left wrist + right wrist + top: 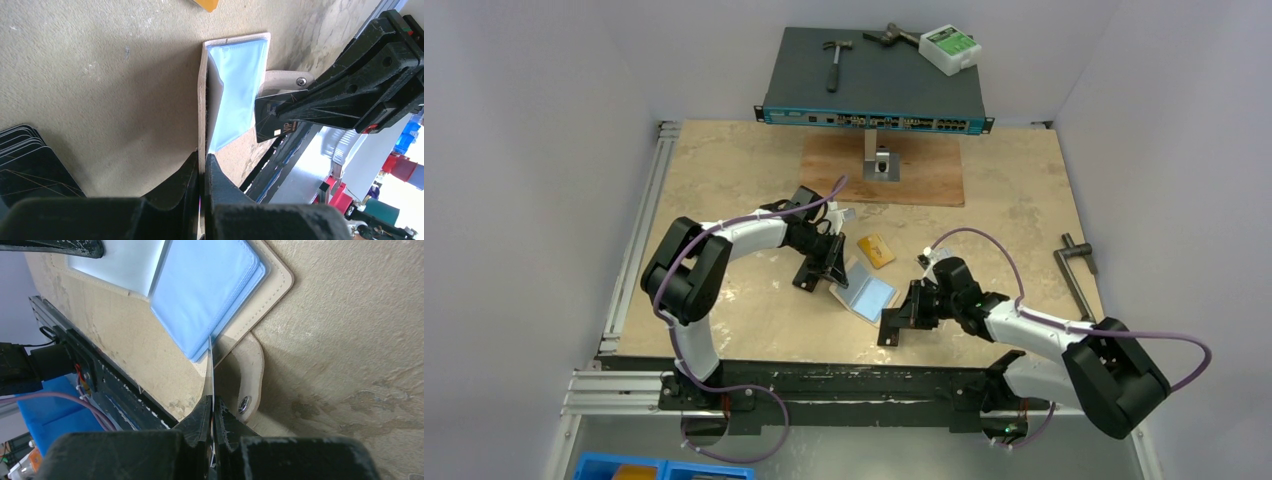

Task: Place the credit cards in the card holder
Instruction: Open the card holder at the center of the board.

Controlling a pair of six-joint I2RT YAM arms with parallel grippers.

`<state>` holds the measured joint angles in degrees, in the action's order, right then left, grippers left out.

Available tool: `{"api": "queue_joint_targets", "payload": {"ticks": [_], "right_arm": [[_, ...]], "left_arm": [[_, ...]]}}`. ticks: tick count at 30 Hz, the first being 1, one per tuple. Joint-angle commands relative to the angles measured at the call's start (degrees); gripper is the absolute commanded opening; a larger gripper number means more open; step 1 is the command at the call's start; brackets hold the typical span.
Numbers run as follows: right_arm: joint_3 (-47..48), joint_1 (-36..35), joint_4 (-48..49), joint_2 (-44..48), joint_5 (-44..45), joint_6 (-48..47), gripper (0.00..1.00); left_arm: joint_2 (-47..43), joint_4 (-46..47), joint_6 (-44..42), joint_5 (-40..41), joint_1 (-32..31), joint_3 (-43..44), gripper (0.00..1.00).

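Nearest, right end effector clamped on a black card, held edge-on, its tip reaching the blue sleeves of the open card holder straight ahead of the fingers. Farther on, left end effector pinched tight on the holder's beige edge. Beyond both, orange card flat on the table.

Matt beige card holder, glossy bluish plastic pockets, smooth plastic black card, rough mottled table.
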<state>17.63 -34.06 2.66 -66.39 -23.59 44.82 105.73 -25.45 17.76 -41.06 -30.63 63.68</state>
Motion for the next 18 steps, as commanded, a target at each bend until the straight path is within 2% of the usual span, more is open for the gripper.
{"api": "queue_joint_targets", "payload": {"ticks": [1,18], "right_arm": [[0.4,0.2,1.4,-1.9,0.1,-0.9,0.00],[3.5,0.3,3.9,-5.0,-0.4,-1.8,0.00]], "left_arm": [[-2.3,0.0,-1.5,-0.4,-0.4,1.5,0.03],[-1.9,-0.2,-1.9,-0.5,-0.7,1.6,0.03]]}}
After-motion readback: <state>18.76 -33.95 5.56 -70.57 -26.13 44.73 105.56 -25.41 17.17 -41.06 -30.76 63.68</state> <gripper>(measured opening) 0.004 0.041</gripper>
